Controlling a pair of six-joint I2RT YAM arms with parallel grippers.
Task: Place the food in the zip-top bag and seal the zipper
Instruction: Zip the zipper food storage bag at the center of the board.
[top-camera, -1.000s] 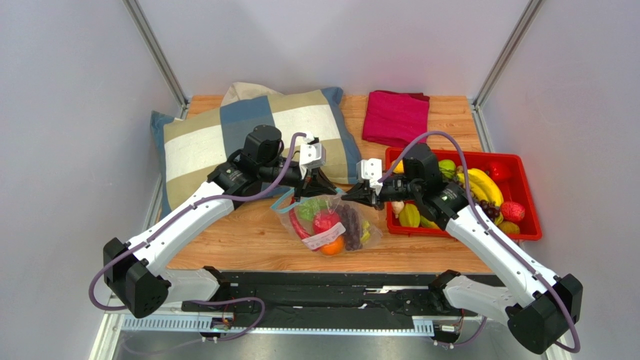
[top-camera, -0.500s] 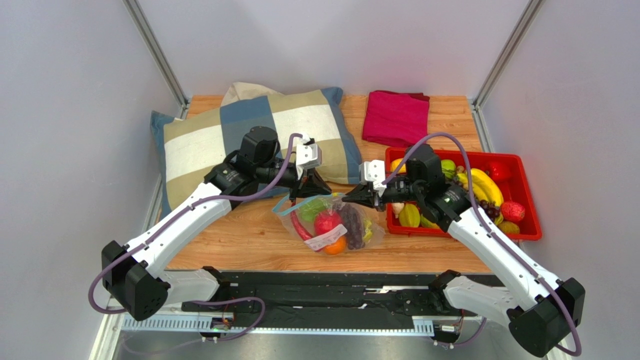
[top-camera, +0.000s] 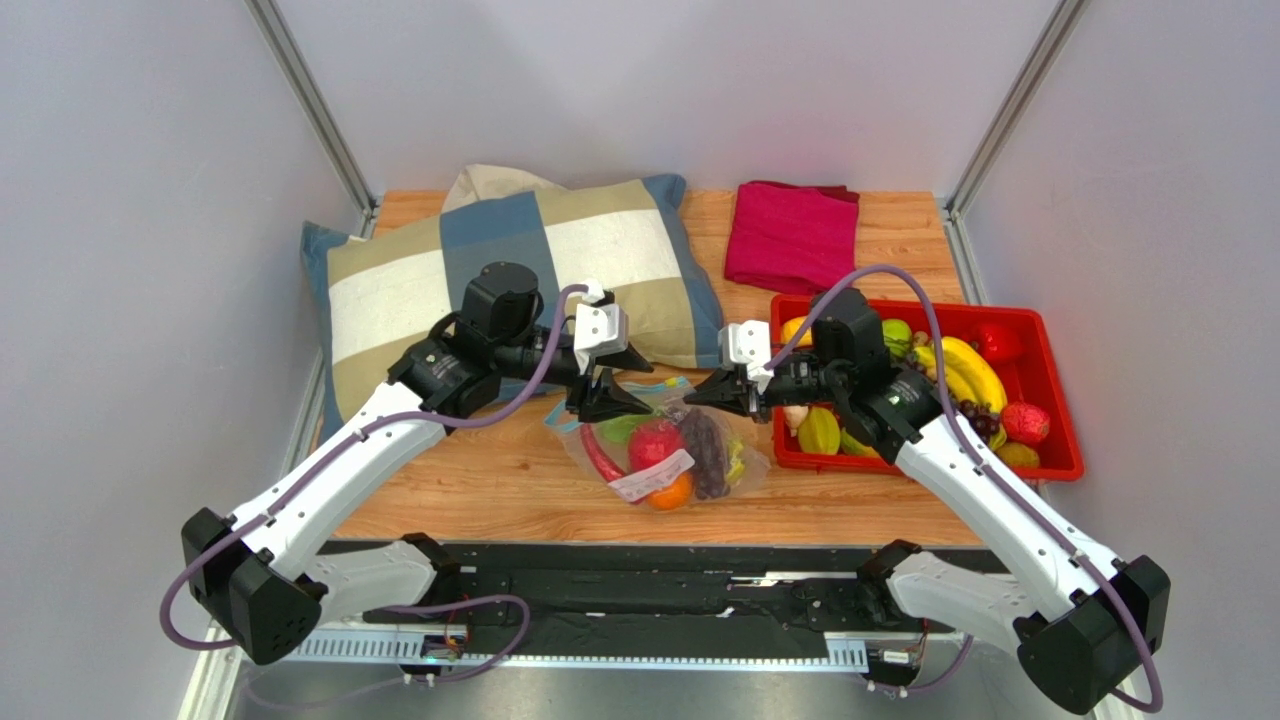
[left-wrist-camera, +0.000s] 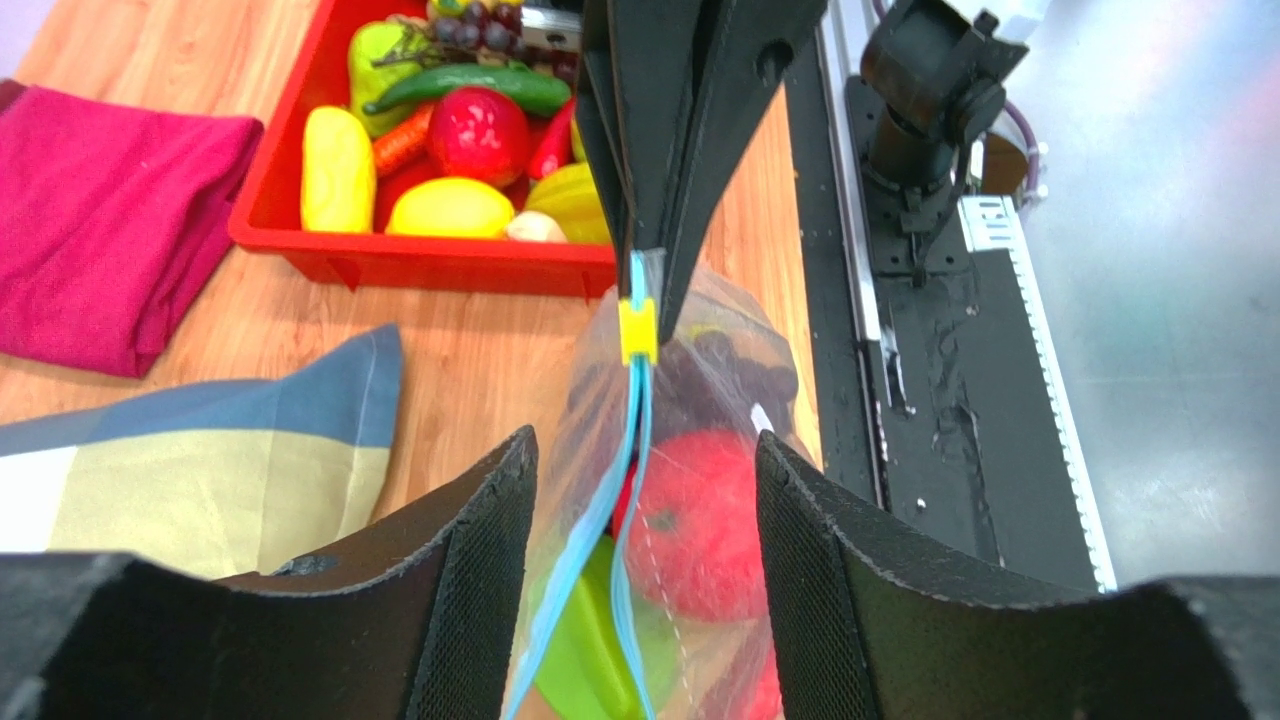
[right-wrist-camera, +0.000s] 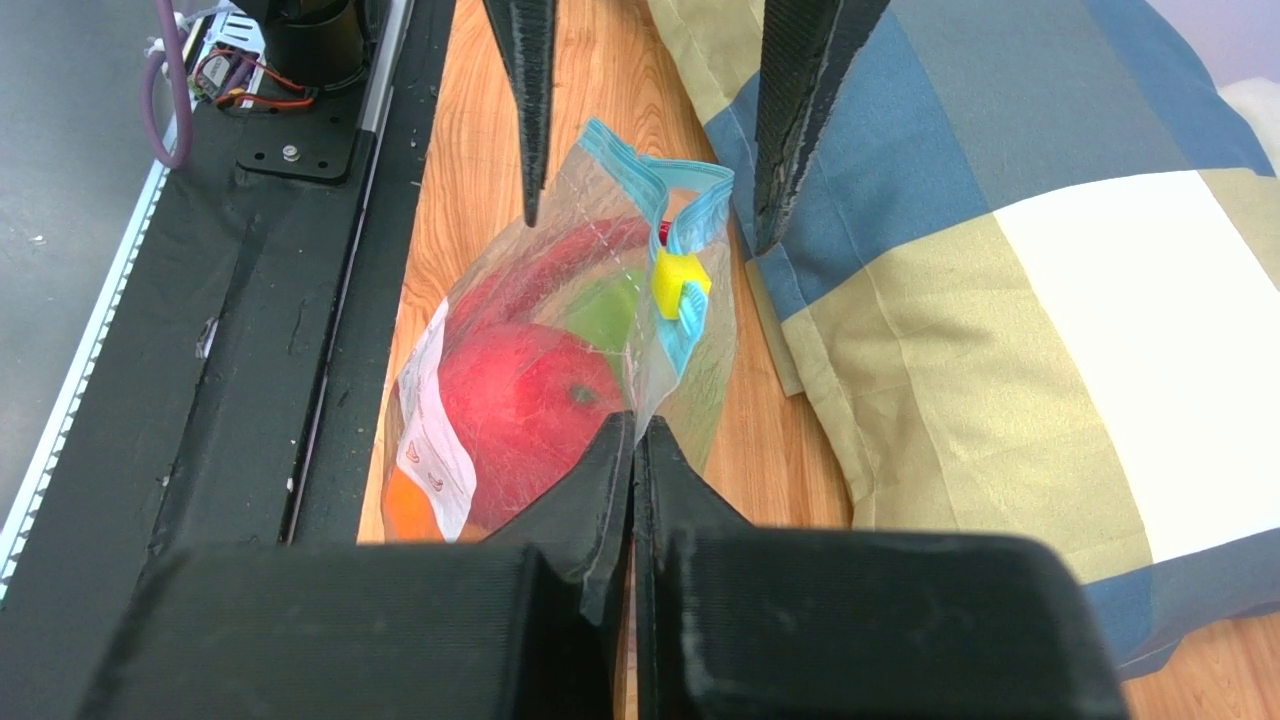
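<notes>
The zip-top bag (top-camera: 661, 450) hangs above the wooden table between my arms, holding a red apple (right-wrist-camera: 511, 405), a green piece (left-wrist-camera: 594, 645), an orange piece (top-camera: 669, 491) and dark grapes. My right gripper (right-wrist-camera: 631, 428) is shut on the bag's clear corner, just past the yellow slider (right-wrist-camera: 679, 282). The teal zipper (left-wrist-camera: 639, 405) runs from there toward my left gripper (left-wrist-camera: 643, 450), which is open with the strip between its fingers, untouched. Near those fingers the two teal strips stand apart. More food (top-camera: 962, 383) fills the red tray.
The red tray (top-camera: 1052, 468) stands at the right, close behind my right arm. A checked pillow (top-camera: 451, 278) lies at the back left, clear of the bag's far side. A magenta cloth (top-camera: 792, 233) is folded at the back. A black rail (top-camera: 646, 578) runs along the near edge.
My left gripper has opened and let go of the zipper, and it has drawn back slightly to the left. The right gripper stays shut on the bag's corner.
</notes>
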